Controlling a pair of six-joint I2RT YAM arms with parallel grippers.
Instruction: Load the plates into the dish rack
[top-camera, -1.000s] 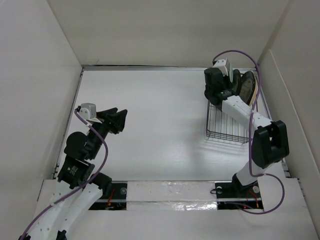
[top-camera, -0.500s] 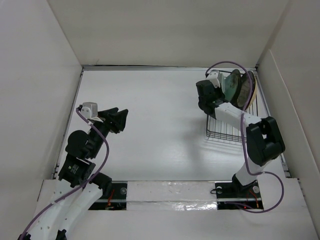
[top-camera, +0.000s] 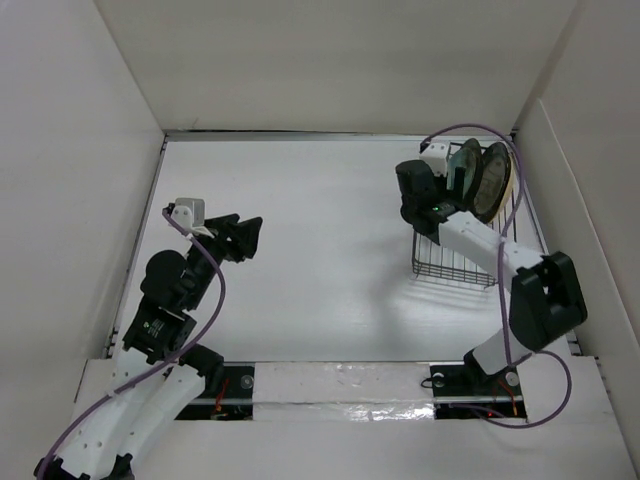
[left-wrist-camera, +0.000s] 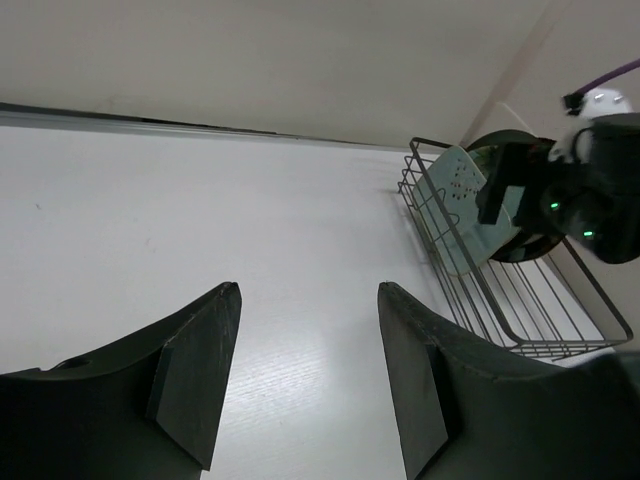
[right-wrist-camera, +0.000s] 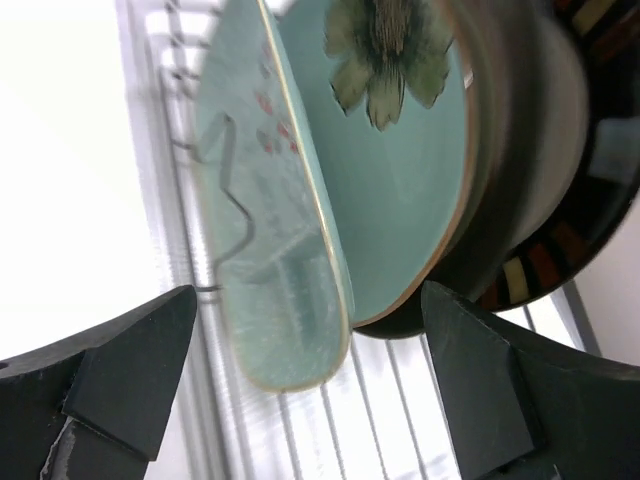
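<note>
The dark wire dish rack (top-camera: 455, 258) stands at the far right of the table, also in the left wrist view (left-wrist-camera: 520, 305). Several plates stand on edge in its far end. Nearest my right gripper is a pale teal plate (right-wrist-camera: 270, 230), behind it a teal plate with a flower (right-wrist-camera: 400, 150), then a dark-rimmed plate (right-wrist-camera: 565, 200). My right gripper (top-camera: 445, 187) (right-wrist-camera: 308, 295) is open, its fingers apart on either side of the teal plate's lower edge without touching it. My left gripper (top-camera: 250, 228) (left-wrist-camera: 310, 287) hovers open and empty over the left of the table.
White walls (top-camera: 90, 150) close in the table on the left, back and right. The rack sits close to the right wall (top-camera: 575, 200). A purple cable (top-camera: 470, 103) loops above the right wrist. The near part of the rack (top-camera: 450, 265) holds no plates.
My right gripper has opened and let go of the pale teal plate, which now stands in the rack. The left gripper has shifted slightly forward and opened a little wider.
</note>
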